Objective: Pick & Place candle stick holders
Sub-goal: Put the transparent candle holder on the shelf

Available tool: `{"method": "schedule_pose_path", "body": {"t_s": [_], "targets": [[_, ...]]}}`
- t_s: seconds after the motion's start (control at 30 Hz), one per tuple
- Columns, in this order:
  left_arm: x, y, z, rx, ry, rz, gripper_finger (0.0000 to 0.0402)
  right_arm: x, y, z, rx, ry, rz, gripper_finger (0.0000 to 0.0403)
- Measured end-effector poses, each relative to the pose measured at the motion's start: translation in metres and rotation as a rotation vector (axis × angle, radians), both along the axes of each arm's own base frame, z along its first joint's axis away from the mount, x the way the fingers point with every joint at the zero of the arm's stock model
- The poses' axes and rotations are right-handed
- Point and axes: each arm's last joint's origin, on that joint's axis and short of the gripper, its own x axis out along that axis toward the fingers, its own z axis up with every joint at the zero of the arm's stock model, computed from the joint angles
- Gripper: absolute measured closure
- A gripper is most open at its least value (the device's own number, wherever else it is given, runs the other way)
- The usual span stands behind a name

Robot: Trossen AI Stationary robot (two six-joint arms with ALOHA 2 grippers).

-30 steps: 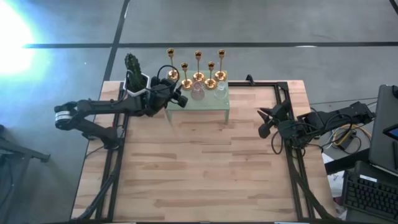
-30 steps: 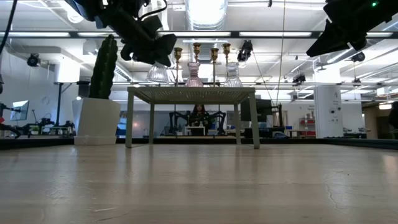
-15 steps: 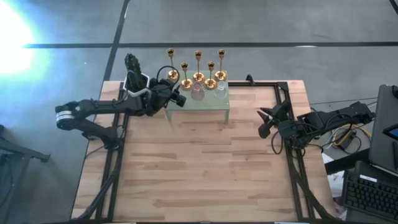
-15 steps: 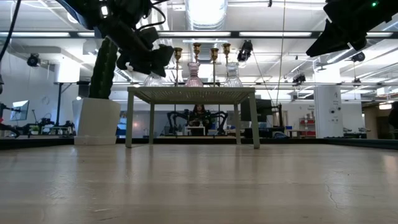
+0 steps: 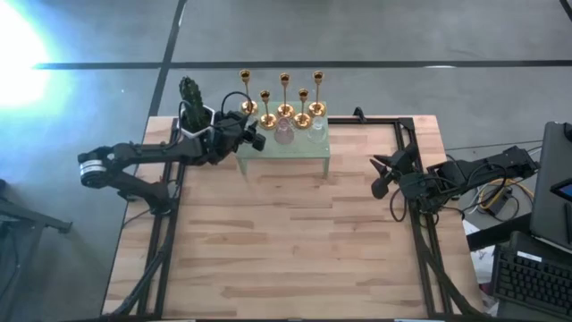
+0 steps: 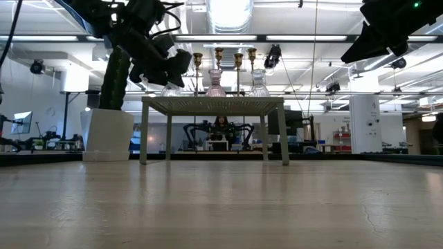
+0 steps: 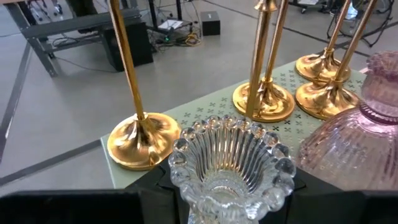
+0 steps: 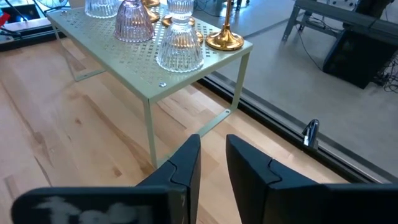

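Observation:
Several gold candle stick holders (image 5: 284,100) stand on their round bases at the back of the green perforated stand (image 5: 299,152). A pinkish glass holder (image 5: 283,134) and a clear one (image 5: 315,131) stand in front of them. My left gripper (image 5: 252,139) is at the stand's left end, shut on another clear ribbed glass holder (image 7: 230,165). In the low view that holder's (image 6: 170,89) base is level with the stand's top; whether it touches is unclear. My right gripper (image 5: 379,182) hovers at the table's right, its fingers (image 8: 186,163) a narrow gap apart with nothing between them. My left gripper pinches the clear glass holder's body just below its scalloped rim (image 7: 193,196) between its two fingers. They come almost level from the table's left side, slanting slightly down. The holder stands upright, with its lower part hidden by the gripper.
A cactus in a white pot (image 5: 193,103) stands at the table's far left corner, just behind my left arm. A black frame rail (image 5: 413,179) runs along the table's sides. Bare wood (image 5: 286,241) fills the middle and near part of the table.
My left gripper has sunk and moved a little toward the table's far left, still shut on the clear glass holder. The holder has stayed upright and has come down from above the stand to the level of its top at the left end.

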Motion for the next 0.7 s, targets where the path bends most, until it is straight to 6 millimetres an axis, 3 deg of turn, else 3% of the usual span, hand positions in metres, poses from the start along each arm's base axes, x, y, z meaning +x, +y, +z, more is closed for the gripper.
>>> {"method": "schedule_pose_path", "body": {"t_s": [0.4, 0.7], "targets": [[-0.0021, 0.0053, -0.0006, -0.02, -0.01, -0.021, 0.0274, 0.0, 0.0, 0.0, 0.0, 0.0, 0.0, 0.0312], [-0.0023, 0.0054, -0.0009, -0.021, -0.008, -0.02, 0.0274, 0.0, 0.0, 0.0, 0.0, 0.0, 0.0, 0.0325]]}}
